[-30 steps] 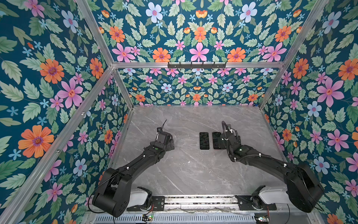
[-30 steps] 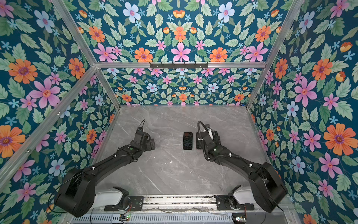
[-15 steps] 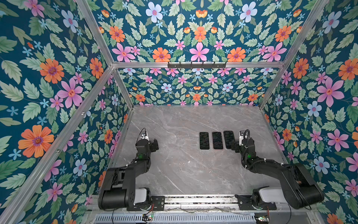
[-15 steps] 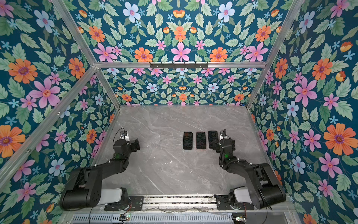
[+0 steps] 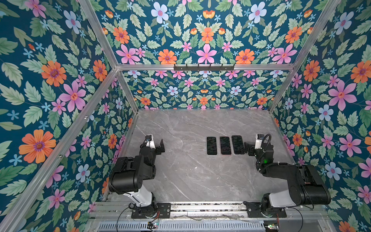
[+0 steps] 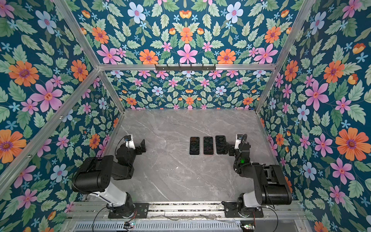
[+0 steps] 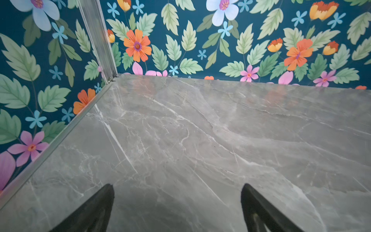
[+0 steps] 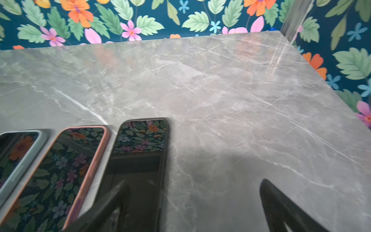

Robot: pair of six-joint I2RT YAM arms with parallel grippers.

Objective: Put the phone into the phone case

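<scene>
the marble table [image 5: 190,180] carries three phones in a row, right of centre. a second ago the right arm [image 5: 297,180] reached over that row; now it and the left arm [image 5: 130,174] are folded back near. the rightmost phone [image 5: 237,144] lies uncovered, seemingly seated in its black case [image 8: 165,150]. right gripper [image 8: 194,183] and left gripper [image 7: 176,186] are spread wide and empty. the job looks done.

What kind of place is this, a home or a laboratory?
Probably a robot test booth, not a home: floral-printed walls on an aluminium frame, a left arm and a right arm bolted to a rail, and three phones lined up on a marble-look tabletop.
</scene>
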